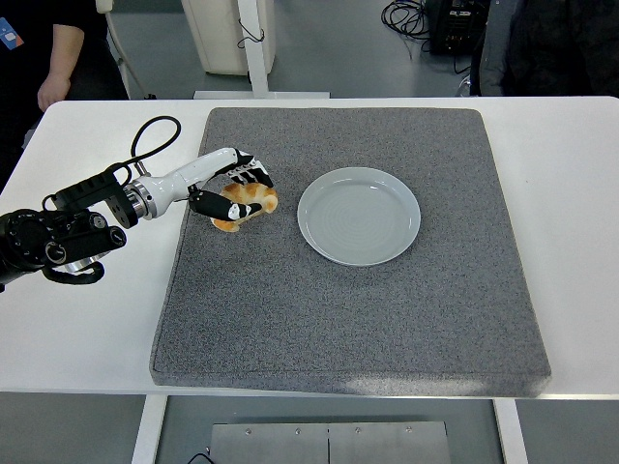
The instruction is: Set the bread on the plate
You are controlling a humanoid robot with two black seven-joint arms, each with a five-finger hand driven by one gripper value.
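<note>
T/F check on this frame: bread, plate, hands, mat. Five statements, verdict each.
1. The left hand is closed around the bread. True.
2. The bread lies on the plate. False: it is on the grey mat, left of the plate.
3. The plate is empty. True.
4. The right hand reaches over the mat. False: no right arm is in view.
5. The plate sits on the bare white table. False: it sits on the mat.

No readable text, label, brand or number anywhere; blue tag at top left corner, beyond table, too small to read
</note>
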